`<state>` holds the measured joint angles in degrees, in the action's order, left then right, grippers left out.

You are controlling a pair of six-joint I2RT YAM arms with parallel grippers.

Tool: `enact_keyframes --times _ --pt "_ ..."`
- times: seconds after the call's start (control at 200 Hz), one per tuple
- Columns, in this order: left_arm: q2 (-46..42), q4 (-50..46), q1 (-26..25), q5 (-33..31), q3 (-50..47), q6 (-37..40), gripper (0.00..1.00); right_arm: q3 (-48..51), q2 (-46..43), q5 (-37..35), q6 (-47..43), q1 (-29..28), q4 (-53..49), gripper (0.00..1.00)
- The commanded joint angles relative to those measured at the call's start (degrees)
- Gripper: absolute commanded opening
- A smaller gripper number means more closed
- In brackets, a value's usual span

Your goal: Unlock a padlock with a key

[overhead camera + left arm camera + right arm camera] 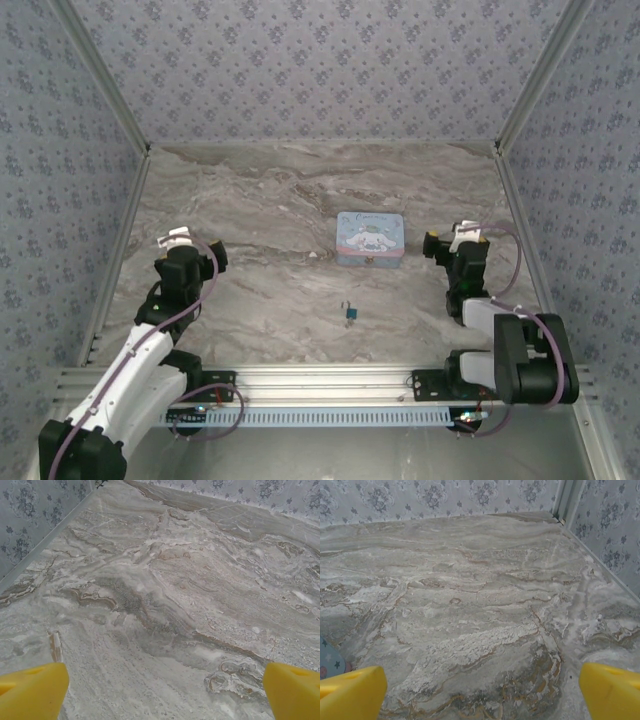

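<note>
lab test cell; wallpapered panels (300, 70) on aluminium frame (330, 380) box in marble-print tabletop (280, 200); two bolted arms

Soft, even, fairly bright light from above falls on the marble tabletop (260, 200), leaving only faint shadows beneath the arms (140, 350). The overhead view is slightly grainy, and the padlock (352, 313) is too small for detail. In both wrist views the tabletop is sharp, while the yellow fingertips (30, 692) of the left pincer (162, 697) and right pincer (482, 697) blur at the lower corners.
</note>
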<state>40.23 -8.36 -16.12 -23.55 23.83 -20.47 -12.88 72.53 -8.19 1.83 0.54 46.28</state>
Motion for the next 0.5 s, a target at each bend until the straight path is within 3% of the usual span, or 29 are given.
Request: enact_keyframes --times 0.0,0.165,0.28,0.34,0.495 --pt "0.2 1.0 0.6 0.2 -0.4 -0.5 0.99 1.9 5.9 2.5 -0.8 1.9 12.0 1.0" --pt "1.6 1.2 1.1 0.4 0.2 0.8 0.99 1.1 14.4 3.9 -1.1 2.0 19.0 1.0" --pt "2.5 1.9 1.8 0.0 0.0 2.0 0.99 -2.9 14.0 3.3 -0.3 2.6 11.3 1.0" --pt "3.3 2.8 2.4 -0.2 -0.2 2.6 0.99 -7.6 14.0 3.4 0.3 2.8 2.1 1.0" --pt "6.2 7.5 4.2 1.2 -0.2 6.6 0.99 -8.7 14.5 3.2 -1.5 1.6 0.8 1.0"
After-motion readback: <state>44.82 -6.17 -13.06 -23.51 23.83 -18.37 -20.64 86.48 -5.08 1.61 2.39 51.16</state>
